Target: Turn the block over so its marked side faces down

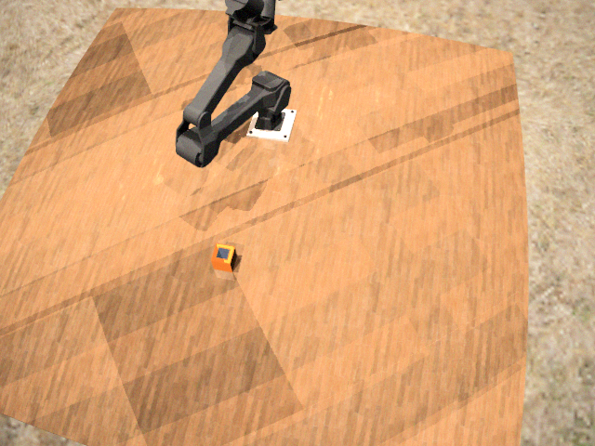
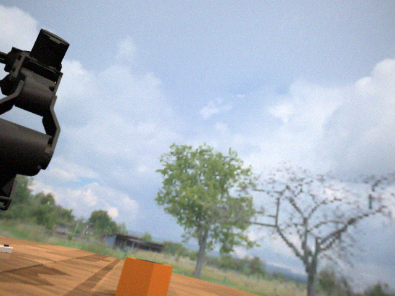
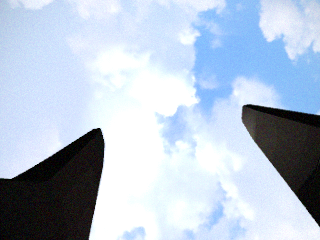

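An orange block [image 1: 222, 263] [image 2: 135, 279] rests upright on the wooden table [image 1: 384, 230] [image 2: 95, 280]. Its top face bears a dark blue square mark [image 1: 223, 253], so the marked side faces up. In the exterior view the block is cut off by the lower frame edge. My gripper [image 3: 173, 123] is open and empty, with both dark fingers wide apart against the sky in the wrist view. It points upward, far from the block. Its fingers are outside the top and exterior views.
The arm [image 1: 216, 86] [image 2: 28, 137] folds above its white base plate [image 1: 290, 125] [image 2: 5, 249], towards the back of the table in the top view. The block casts a small shadow at its right.
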Controlling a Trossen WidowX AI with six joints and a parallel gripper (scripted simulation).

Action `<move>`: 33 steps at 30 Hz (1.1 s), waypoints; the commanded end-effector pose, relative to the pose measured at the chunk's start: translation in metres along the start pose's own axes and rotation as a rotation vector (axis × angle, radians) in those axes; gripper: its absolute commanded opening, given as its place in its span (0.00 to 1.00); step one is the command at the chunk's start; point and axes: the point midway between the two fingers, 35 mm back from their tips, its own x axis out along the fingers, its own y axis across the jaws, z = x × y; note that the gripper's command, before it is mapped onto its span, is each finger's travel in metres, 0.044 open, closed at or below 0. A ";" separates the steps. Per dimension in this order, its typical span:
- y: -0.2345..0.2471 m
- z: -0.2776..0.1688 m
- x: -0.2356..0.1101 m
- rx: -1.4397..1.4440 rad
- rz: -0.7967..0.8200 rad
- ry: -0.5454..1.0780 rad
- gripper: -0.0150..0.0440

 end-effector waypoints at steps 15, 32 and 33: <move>0.142 0.076 -0.001 -0.635 0.414 -0.701 1.00; 0.301 0.078 -0.185 -0.913 0.532 -1.809 1.00; 0.305 0.075 -0.201 -0.900 0.518 -1.876 1.00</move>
